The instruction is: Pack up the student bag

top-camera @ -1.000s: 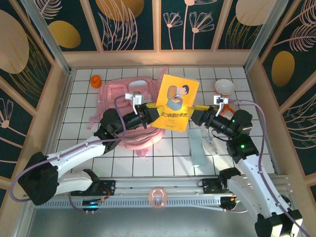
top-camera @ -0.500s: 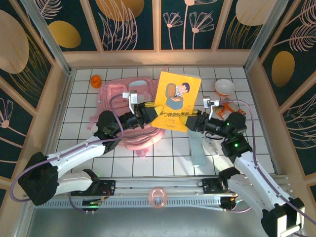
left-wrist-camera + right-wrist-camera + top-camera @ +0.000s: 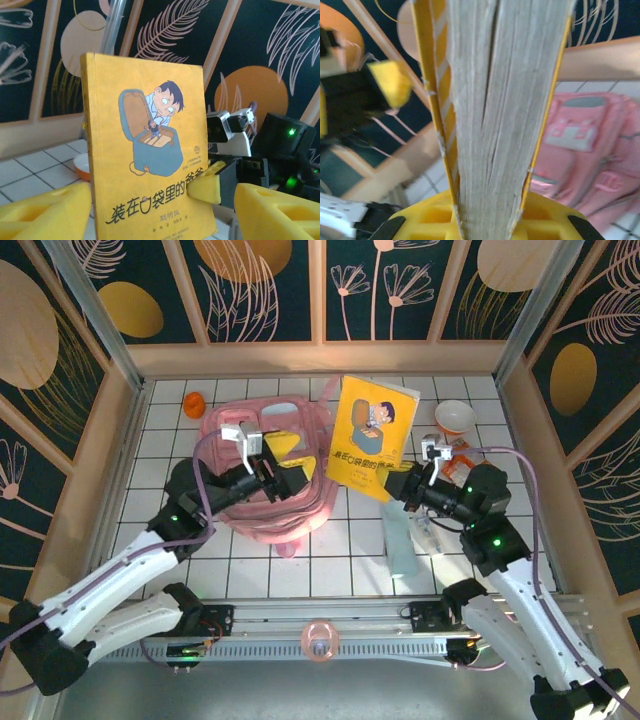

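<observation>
The student bag (image 3: 228, 428), a pale pink backpack, lies flat on the white tiled desk (image 3: 330, 550), left of centre and toward the back wall. The left gripper (image 3: 288, 466) hovers above the bag's right half. Its 2 yellow foam fingers (image 3: 45, 210) are spread wide apart with nothing between them.

Just right of the bag, a yellow paperback book (image 3: 372, 430) stands upright in the air. Its cover shows a cartoon boy leaning over a blue bag. The right gripper (image 3: 393, 483), further right of the bag, pinches the book's right edge near its lower corner, with 1 yellow finger (image 3: 205, 186) pressed flat on the front cover. Seen from the right wrist, the book (image 3: 490, 100) rises page-edge on out of the clamped yellow fingers (image 3: 432, 215), and the bag (image 3: 585, 135) lies behind it.

Well right of the bag sits a white bowl (image 3: 455, 416). A small orange object (image 3: 195, 402) lies just off the bag's back left corner. A long pale case (image 3: 402, 540) lies to the bag's front right.
</observation>
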